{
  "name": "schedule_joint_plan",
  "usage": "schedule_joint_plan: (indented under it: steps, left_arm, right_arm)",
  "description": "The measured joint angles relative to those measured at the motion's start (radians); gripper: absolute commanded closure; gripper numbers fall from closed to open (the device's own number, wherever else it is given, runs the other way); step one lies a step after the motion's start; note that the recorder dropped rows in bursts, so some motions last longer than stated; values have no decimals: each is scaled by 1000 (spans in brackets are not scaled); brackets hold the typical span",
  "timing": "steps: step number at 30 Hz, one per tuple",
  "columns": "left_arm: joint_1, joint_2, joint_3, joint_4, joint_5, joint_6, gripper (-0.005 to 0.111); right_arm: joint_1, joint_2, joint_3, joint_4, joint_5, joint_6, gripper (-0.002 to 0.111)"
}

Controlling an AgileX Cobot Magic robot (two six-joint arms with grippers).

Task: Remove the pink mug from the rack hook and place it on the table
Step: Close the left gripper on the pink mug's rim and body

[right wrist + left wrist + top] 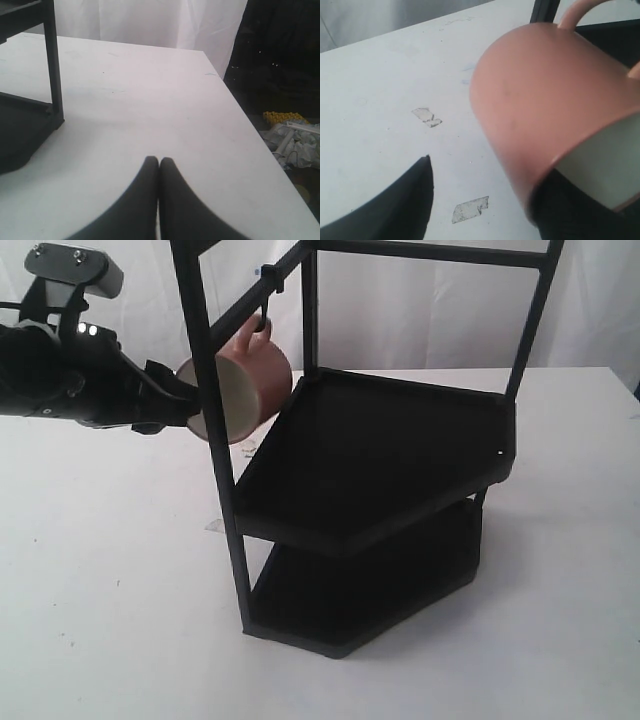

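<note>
High at the upper left of the exterior frame, the left gripper (183, 405) reaches to the pink mug (262, 375). The mug hangs by its loop handle from the rack hook (270, 278) on the slanted crossbar, clear of the desk (100, 590). Hung that way, it tips its mouth toward the lower left, straight at the arm, and a front post of the rack (380, 450) crosses before it. Both black shelves, at centre and lower centre, carry nothing, and what shows of the mug's cream inside looks empty too. The right gripper is out of this view.

Seen from the left wrist camera, the mug (535, 100) fills much of the picture. One finger (575, 215) sits inside the mouth. The other finger (390, 215) stands outside, with a strip of desk (380, 75) showing between it and the pink wall. The gripper is thus spread wide astride the rim and has not yet pinched it, a stance that seems chosen to clamp the wall and lift the handle off the peg. Two scraps of tape (470, 209) lie on the desk beneath.

Seen from the right wrist camera, the right gripper (159, 161) has its fingers pressed together on nothing. It hangs over bare desk (150, 90) near a foot of the rack (54, 75), apparently parked out of the way. No mug shows here.
</note>
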Motion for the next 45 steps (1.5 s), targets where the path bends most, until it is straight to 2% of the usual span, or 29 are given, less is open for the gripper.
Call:
schedule_joint_plan:
  steps: [12,16,19,21,22,23,24,26,45]
  left_arm:
    - [-5,25,-2,-3,-11,92,47]
    - [-55,29,-2,-3,-14,259,47]
    - [-88,31,-2,-1,-28,306,47]
    - [-94,39,-2,-1,-46,309,59]
    - [-92,39,-2,-1,-50,309,73]
    - [-92,39,-2,-1,-65,301,80]
    - [-92,39,-2,-1,-70,295,93]
    - [-92,40,-4,-12,-92,276,107]
    - [-92,38,-11,-23,-92,162,107]
  right_arm:
    - [0,0,0,0,0,0,108]
    - [0,0,0,0,0,0,108]
    - [0,0,0,0,0,0,108]
    - [0,0,0,0,0,0,108]
    - [0,0,0,0,0,0,108]
    - [0,0,0,0,0,0,108]
    - [0,0,0,0,0,0,108]
    - [0,0,0,0,0,0,108]
    - [0,0,0,0,0,2,108]
